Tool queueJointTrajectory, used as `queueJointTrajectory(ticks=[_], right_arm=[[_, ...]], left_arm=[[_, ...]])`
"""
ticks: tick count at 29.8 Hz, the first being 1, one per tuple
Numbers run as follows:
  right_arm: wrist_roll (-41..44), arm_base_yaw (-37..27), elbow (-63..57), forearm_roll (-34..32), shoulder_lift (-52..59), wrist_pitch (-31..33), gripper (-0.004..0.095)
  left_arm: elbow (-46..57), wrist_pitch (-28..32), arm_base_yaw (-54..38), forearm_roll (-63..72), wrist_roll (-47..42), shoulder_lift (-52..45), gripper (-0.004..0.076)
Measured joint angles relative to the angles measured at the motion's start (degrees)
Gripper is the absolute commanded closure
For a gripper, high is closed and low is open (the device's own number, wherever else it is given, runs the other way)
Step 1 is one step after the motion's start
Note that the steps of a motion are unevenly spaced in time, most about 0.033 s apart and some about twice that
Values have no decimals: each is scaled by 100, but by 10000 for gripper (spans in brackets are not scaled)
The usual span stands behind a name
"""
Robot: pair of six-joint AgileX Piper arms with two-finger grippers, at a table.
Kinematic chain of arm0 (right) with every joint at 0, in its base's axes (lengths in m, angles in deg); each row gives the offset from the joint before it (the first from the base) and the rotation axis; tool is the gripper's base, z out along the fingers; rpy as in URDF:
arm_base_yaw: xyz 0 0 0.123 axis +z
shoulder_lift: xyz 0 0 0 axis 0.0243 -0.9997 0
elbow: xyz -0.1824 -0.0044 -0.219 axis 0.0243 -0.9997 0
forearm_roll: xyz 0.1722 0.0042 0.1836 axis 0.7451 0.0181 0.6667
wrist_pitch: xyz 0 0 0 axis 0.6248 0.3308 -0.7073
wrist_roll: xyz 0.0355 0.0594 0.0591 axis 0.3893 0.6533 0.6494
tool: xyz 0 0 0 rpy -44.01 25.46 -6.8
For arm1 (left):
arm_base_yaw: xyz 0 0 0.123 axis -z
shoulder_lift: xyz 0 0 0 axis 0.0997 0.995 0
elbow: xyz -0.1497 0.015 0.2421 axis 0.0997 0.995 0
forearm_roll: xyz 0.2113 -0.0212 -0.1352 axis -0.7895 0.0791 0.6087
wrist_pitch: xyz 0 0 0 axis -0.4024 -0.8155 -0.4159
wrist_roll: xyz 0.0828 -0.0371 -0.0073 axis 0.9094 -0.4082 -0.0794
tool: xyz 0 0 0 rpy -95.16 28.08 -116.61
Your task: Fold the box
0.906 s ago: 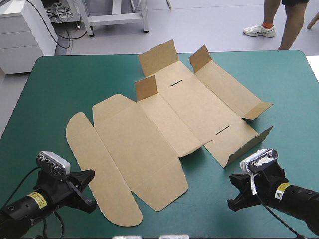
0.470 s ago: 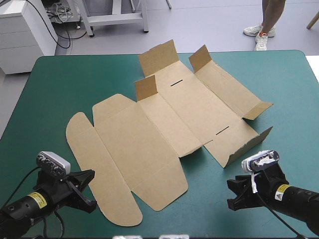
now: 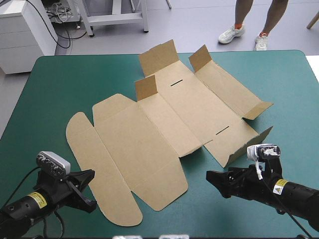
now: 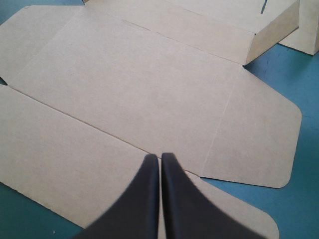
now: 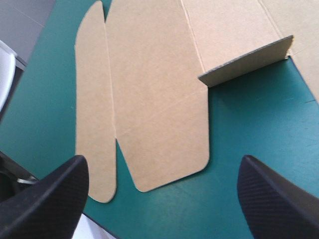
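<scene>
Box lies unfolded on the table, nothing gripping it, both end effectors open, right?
No: the left end effector is shut, its fingers meeting in the left wrist view. Only the right end effector is open. The box lies unfolded, ungripped.

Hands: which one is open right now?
The right hand, its black fingers standing wide apart; the left hand is shut, tips together at the box.

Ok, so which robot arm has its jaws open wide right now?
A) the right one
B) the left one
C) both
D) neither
A: the right gripper has its jaws standing far apart, while the left gripper has its jaws meeting in one point by the box.
</scene>
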Motion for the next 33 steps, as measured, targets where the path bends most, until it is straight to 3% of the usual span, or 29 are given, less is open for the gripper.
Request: queueJointTrajectory(ticks=[9,16,20,27,33], right_arm=[[623,0,0,850,-978,-398,155],[976,0,0,2225,-1578,-1312,159],[1431,0,0,2538,-1837,-1669,159],[2124,0,0,2337,-2265,-1731,159],[3890,0,0,1091,-2578,-1731,159]], left_arm=[[-4,0,0,0,0,0,731],[-4,1,0,0,0,0,731],[-4,1,0,0,0,0,731],[-4,1,0,0,0,0,731],[-4,6,0,0,0,0,731]])
